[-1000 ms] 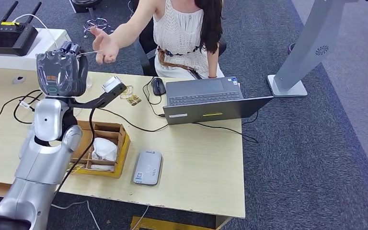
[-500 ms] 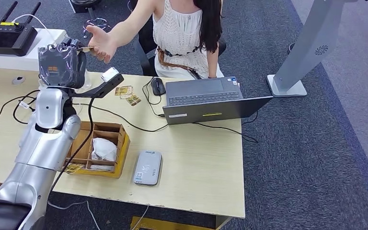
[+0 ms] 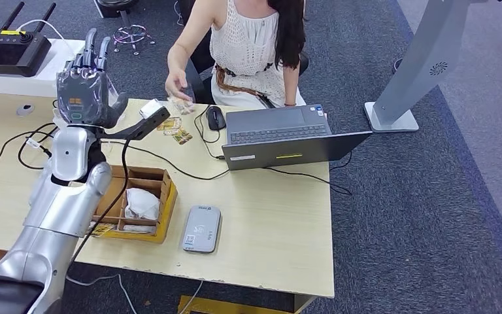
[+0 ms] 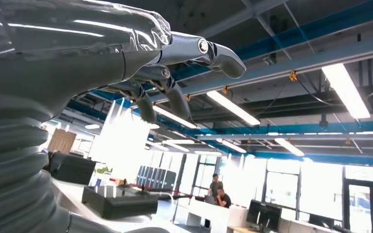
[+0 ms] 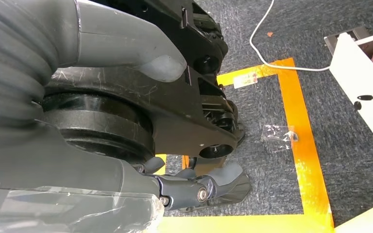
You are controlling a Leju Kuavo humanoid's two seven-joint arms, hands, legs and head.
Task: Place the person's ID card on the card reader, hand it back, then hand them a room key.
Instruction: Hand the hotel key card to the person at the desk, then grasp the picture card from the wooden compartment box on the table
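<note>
Robot's silver left hand (image 3: 86, 88) is raised above the pale wooden desk (image 3: 281, 222), fingers (image 3: 91, 49) straight, apart and holding nothing, apparently having just passed something over. Opposite, the seated person's hand (image 3: 178, 88) hangs low over the desk's far edge, holding what may be a small card, too blurred to tell. The flat grey card reader (image 3: 202, 228) lies bare near the front edge, beside an open cardboard box (image 3: 138, 203). The right hand (image 5: 194, 187) hangs toward the floor, fingers only slightly bent, apparently holding nothing.
</note>
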